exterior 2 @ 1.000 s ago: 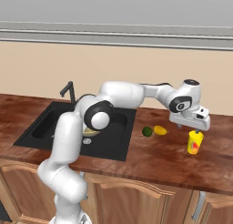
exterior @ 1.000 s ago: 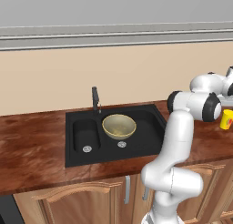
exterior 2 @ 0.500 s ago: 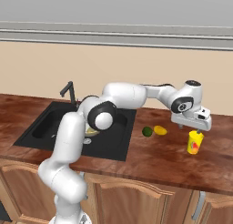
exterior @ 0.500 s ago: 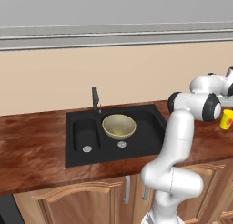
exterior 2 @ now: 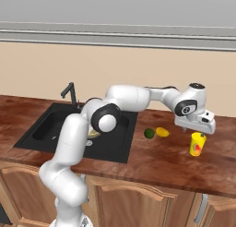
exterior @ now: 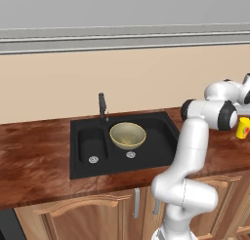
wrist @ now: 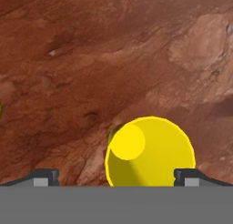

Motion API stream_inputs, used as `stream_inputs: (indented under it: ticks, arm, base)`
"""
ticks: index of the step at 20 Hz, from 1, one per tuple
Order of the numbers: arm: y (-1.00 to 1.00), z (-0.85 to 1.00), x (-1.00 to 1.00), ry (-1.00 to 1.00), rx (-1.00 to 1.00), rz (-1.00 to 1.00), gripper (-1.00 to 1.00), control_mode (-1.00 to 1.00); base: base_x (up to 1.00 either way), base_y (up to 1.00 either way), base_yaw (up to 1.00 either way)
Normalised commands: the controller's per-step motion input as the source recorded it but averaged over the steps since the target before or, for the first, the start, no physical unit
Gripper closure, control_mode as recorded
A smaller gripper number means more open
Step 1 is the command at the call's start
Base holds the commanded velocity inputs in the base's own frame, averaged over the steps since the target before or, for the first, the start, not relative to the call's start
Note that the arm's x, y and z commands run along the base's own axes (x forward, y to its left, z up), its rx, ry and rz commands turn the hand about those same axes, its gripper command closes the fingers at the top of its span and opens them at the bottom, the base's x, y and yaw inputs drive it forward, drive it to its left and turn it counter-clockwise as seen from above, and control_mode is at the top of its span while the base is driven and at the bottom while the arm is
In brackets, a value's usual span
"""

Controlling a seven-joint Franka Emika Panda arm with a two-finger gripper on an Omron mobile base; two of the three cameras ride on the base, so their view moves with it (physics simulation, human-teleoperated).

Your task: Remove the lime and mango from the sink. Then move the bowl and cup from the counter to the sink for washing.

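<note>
End effector [exterior 2: 199,129] has dropped slightly since the prior frame, released, fingertips straddling one edge of the small yellow cylindrical cup [exterior 2: 197,144] at right of the right base view. Cup stands upright on the reddish-brown wood-grain desk [exterior 2: 152,159], unmoved. Olive-tan round bowl [exterior: 128,135] remains in the black double-basin sink [exterior: 88,162].

pincer [exterior 2: 199,133] has come down closer over the cup [exterior 2: 197,144].
</note>
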Motion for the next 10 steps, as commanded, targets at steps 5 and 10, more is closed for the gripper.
stream_inputs:
  ticks: [5,10]
  arm:
    - [-0.02,-0.08,0.00,0.00,0.00,0.00,-1.00,-1.00]
    - [0.00,-0.07,0.00,0.00,0.00,0.00,-1.00,-1.00]
  base:
    - [0.00,0.00,0.00]
    - [0.00,0.00,0.00]
